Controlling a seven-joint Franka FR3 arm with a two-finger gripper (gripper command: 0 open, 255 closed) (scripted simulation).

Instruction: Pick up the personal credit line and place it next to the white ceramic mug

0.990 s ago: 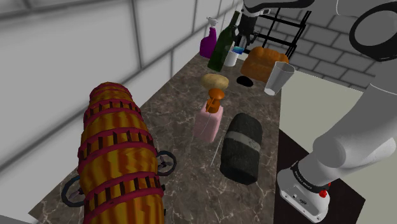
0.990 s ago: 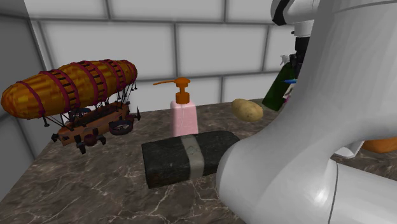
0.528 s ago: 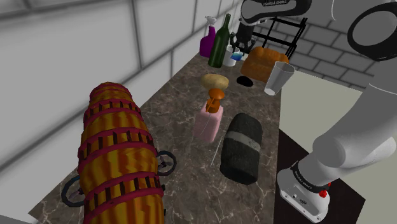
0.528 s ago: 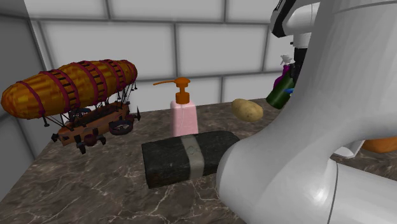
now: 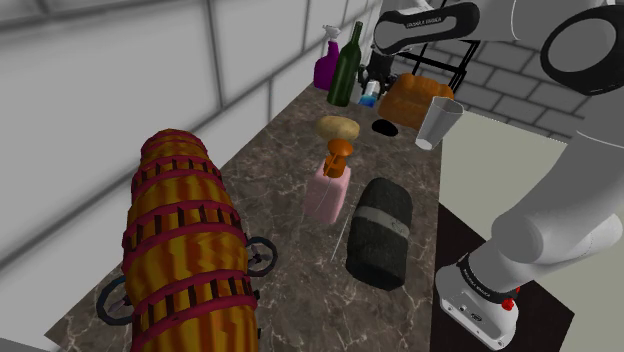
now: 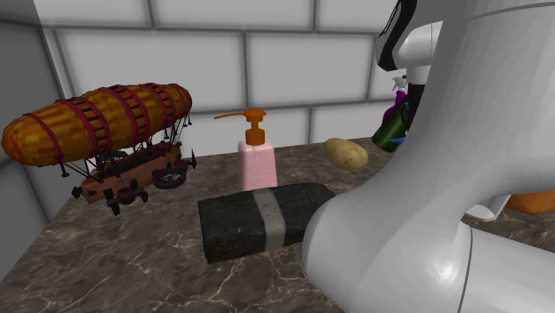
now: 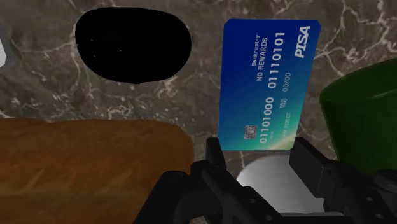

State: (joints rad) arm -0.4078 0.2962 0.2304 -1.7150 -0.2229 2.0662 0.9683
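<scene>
Shoulder view, left to right: striped toy airship (image 5: pixel 185 250) filled the near end of the marbled surface (image 5: pixel 270 150). Mid-surface sat a pink pump dispenser (image 5: pixel 328 192) and a dark banded block (image 5: pixel 380 232), with a potato (image 5: pixel 338 127) beyond. The far end was crowded with a purple spray bottle (image 5: pixel 327 68), a green bottle (image 5: pixel 347 70), a brown loaf (image 5: pixel 415 100) and a grey tumbler (image 5: pixel 438 122). The white arm (image 5: pixel 545 225) reached in between bottle and loaf.

Wrist view: the fingers (image 7: pixel 310 168) were closed partway, clasping the blue credit card (image 7: pixel 267 83) by its lower edge. The card stood out lengthwise, roughly flat above the surface. Loaf on one side, bottle on the other, a black oval object (image 7: pixel 133 44) ahead. What I took for the white mug (image 7: pixel 270 181) showed directly under the card. Judged: the card was held roughly flat, its printed face up, and had not yet been released.
</scene>
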